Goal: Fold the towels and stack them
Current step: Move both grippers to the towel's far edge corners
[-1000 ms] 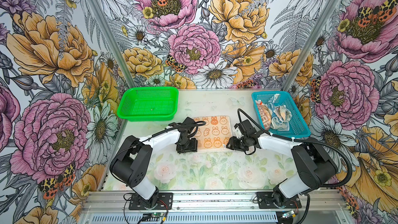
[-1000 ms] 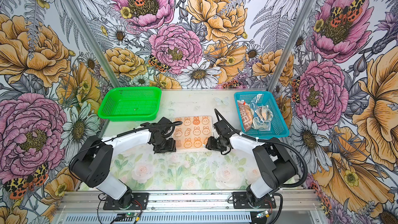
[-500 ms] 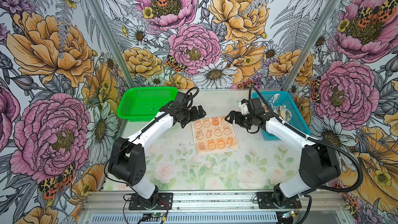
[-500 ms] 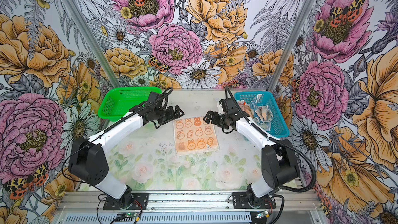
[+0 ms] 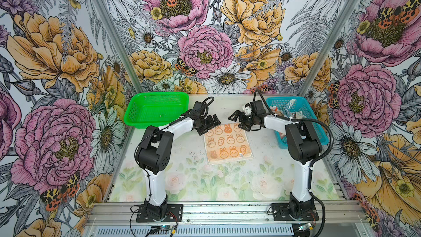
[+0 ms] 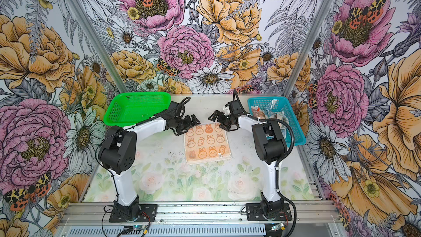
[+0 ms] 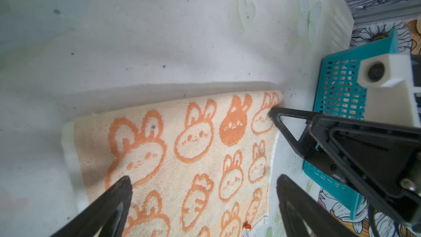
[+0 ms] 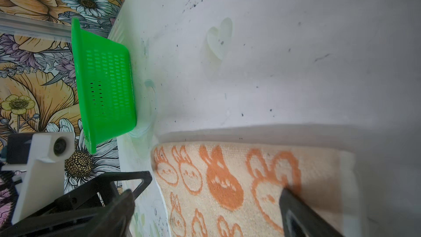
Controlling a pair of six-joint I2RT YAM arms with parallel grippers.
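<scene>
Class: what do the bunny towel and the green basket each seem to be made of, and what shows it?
Bunny towel: probably terry cotton, matte; fuzzy looped pile shows up close. Green basket: likely moulded plastic, slightly glossy; stiff walls pierced with even slots.

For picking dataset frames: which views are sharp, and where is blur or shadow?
In both top views, even light and sharp detail on the orange towel; in the left wrist view, the jaws at the frame edge look soft, while the towel's middle is sharper; in the right wrist view, a soft shadow band lies on the table beside the towel's edge.
</scene>
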